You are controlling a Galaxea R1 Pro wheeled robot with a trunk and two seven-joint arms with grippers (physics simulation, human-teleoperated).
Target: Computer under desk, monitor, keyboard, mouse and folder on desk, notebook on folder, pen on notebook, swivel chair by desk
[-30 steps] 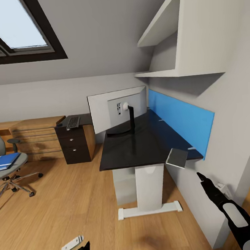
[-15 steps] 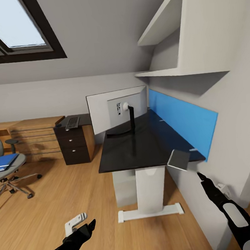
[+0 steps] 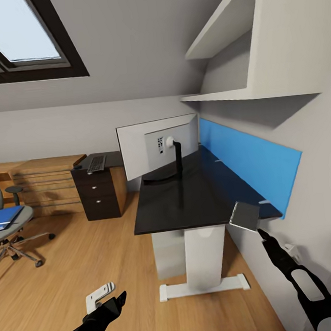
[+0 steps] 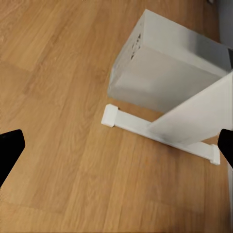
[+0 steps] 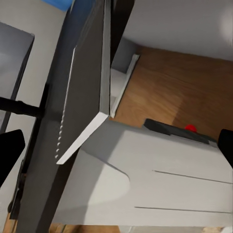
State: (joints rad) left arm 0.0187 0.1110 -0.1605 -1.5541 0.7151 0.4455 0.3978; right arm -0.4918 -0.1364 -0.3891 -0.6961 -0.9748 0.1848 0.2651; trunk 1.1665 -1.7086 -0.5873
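The black desk carries the monitor, which shows its pale back. A tilted dark grey notebook sits at the desk's near right corner, overhanging the edge. My right gripper is just below it, open. The notebook is edge-on between that gripper's spread fingers. The grey computer stands under the desk, also seen as a grey box. My left gripper hangs open and empty over the floor. The keyboard and mouse lie on a dark drawer cabinet. The blue folder lies on the swivel chair. The pen is out of view.
A light wooden drawer chest stands against the back wall beside the dark cabinet. White shelves hang above the desk's blue back panel. The desk's white foot runs across the wooden floor. Open floor lies between chair and desk.
The view has shifted slightly toward the desk. My left arm rose into view early on and has held still since. My right gripper's tip has closed in on the notebook, which kept its place at the corner.
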